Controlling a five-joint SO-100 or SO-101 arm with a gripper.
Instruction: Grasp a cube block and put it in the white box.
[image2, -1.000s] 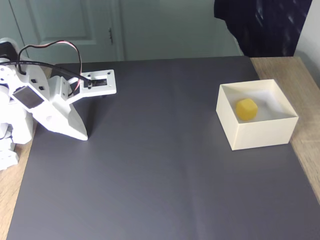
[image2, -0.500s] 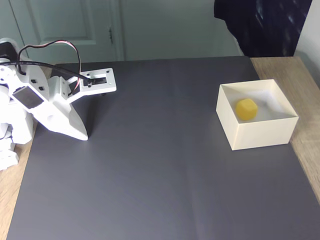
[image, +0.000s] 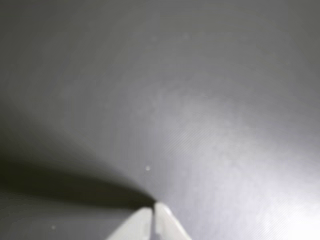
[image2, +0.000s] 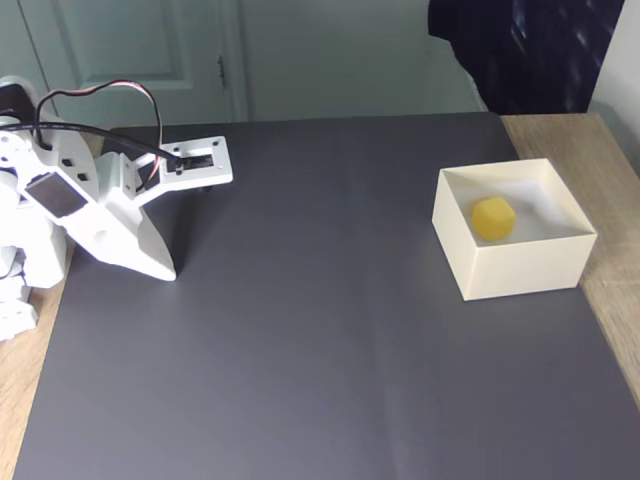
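The small yellow cube block (image2: 493, 218) lies inside the cream-white box (image2: 520, 270) at the right of the dark mat in the fixed view. My gripper (image2: 165, 270) rests far to the left with its white tip down on the mat, shut and holding nothing. In the wrist view the two fingertips (image: 153, 209) meet in a point at the bottom edge, right over the bare mat.
A dark grey mat (image2: 320, 330) covers most of the wooden table (image2: 615, 290). The arm's white base and cables (image2: 40, 180) stand at the left edge. A dark cloth (image2: 520, 50) hangs at the back right, behind the box.
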